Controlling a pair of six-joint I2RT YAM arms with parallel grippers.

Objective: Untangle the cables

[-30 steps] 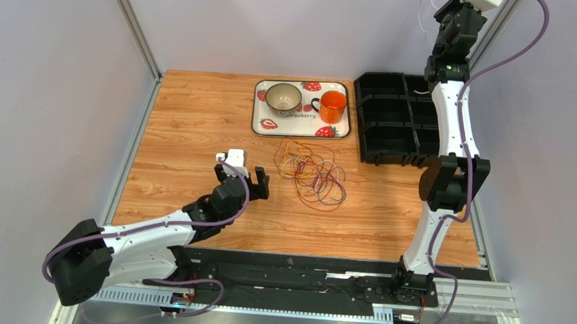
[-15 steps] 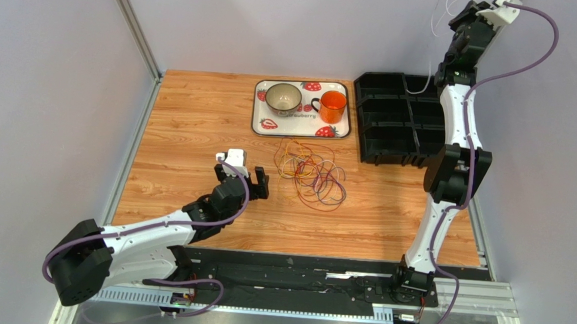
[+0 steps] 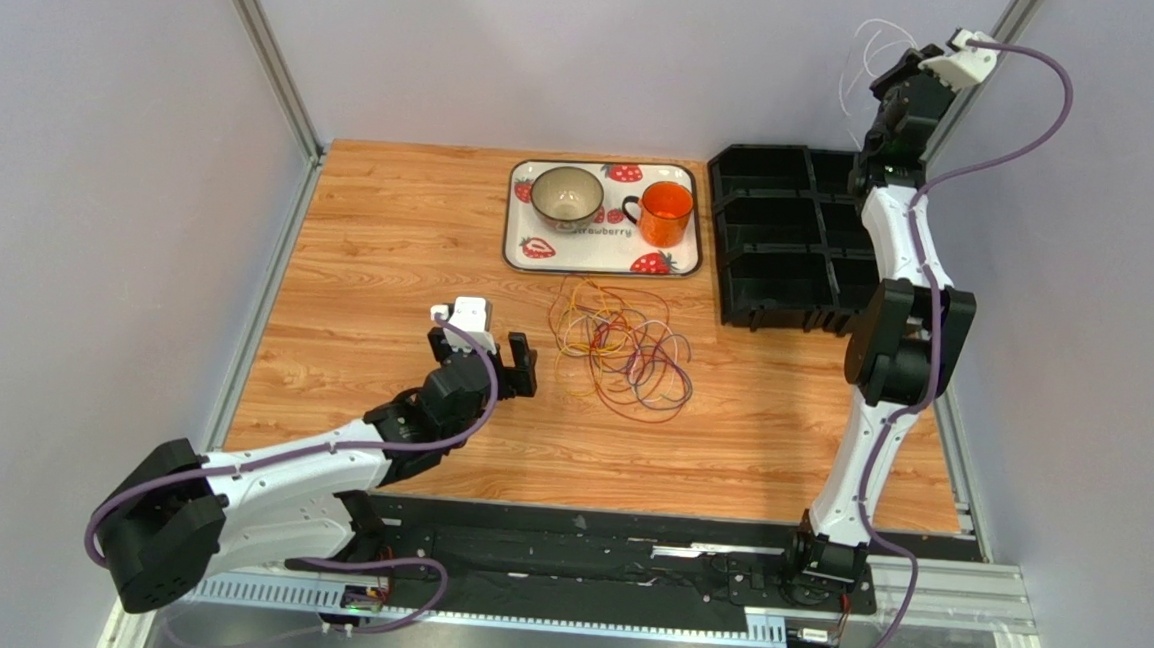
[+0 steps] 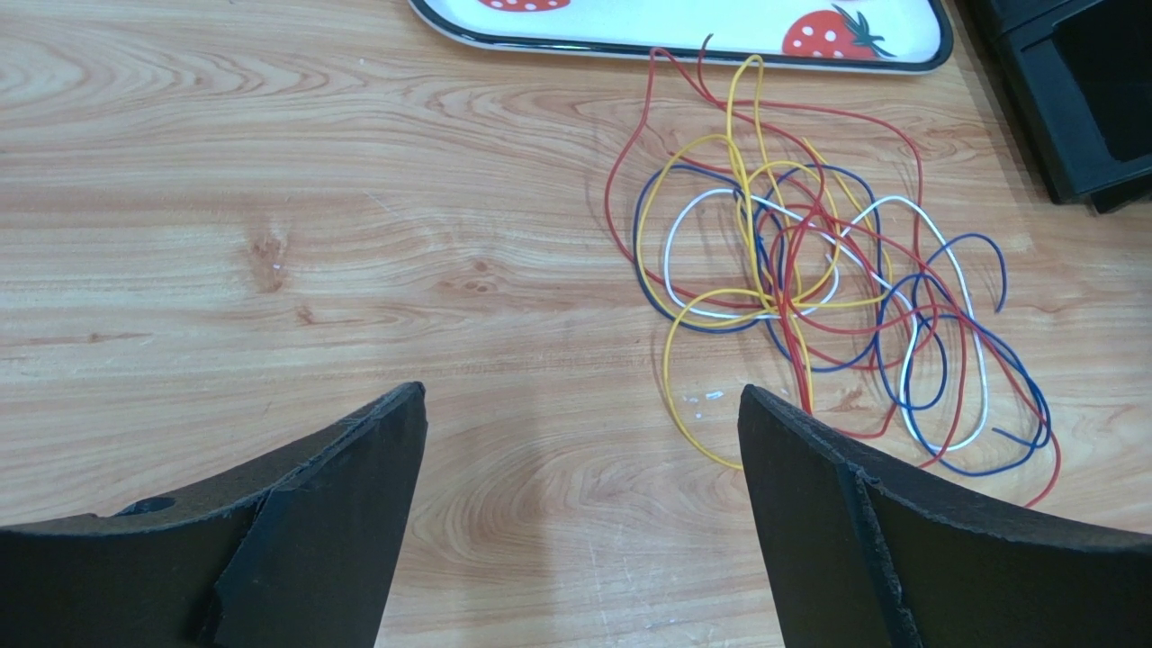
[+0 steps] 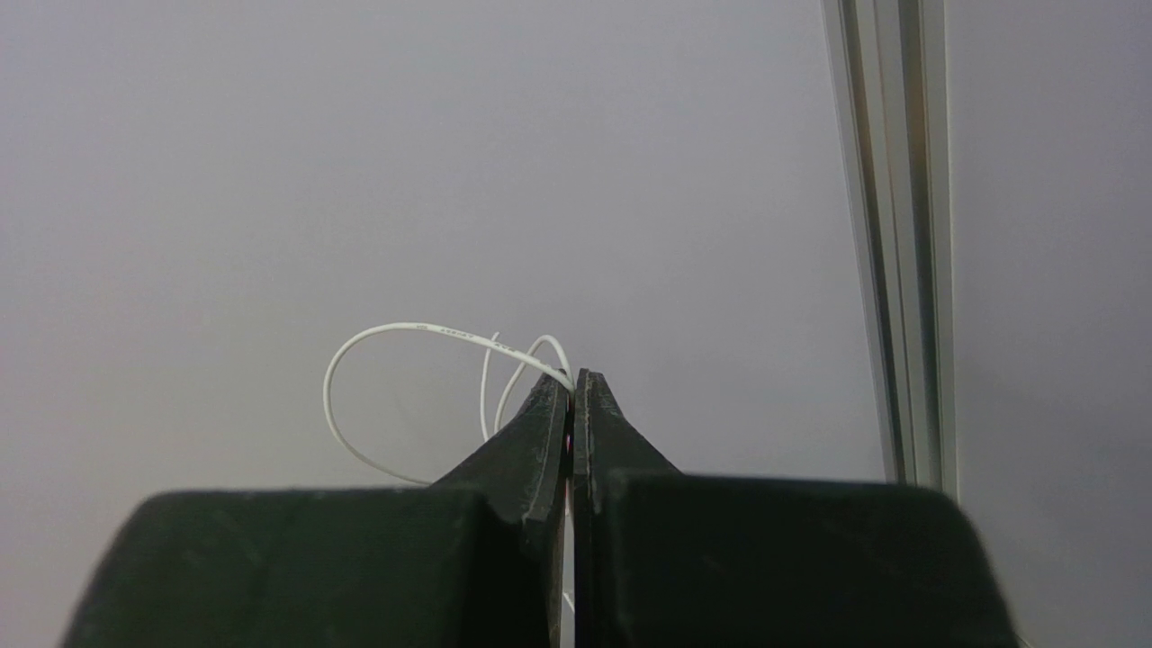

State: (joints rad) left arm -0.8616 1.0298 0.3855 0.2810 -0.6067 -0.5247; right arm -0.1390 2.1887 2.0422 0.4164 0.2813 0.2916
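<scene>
Left claw point(image 4: 575, 425) of mine sits low over the table point(image 3: 379, 222), left of centre, jaws spread wide, nothing between them, fingers off the wood as far as I can tell

Cables point(image 4: 811, 297) lie in one loose tangle on the table, about mid-width, just ahead and to the right of that claw; red, yellow, blue and white loops crossing over each other. One yellow loop end comes near my right-hand finger in the left wrist view but stays apart from it. Far side of the tangle reaches close to the near edge of the tray point(image 3: 514, 223), red and yellow ends almost at its rim, can't tell if touching

Tray is white with strawberry print, at the far edge of the table, centre; holds a bowl point(image 3: 566, 193) on the left and an orange mug point(image 3: 667, 210) on the right, both upright

Black bin point(image 3: 784, 239) with compartments sits at the far right corner, just right of the tray

Right claw point(image 5: 572, 385) is raised high above that far right corner, over the bin, jaws pressed together and pinching a white cable point(image 5: 406, 328); thin loops of it curl out left of the tips against the grey wall
</scene>
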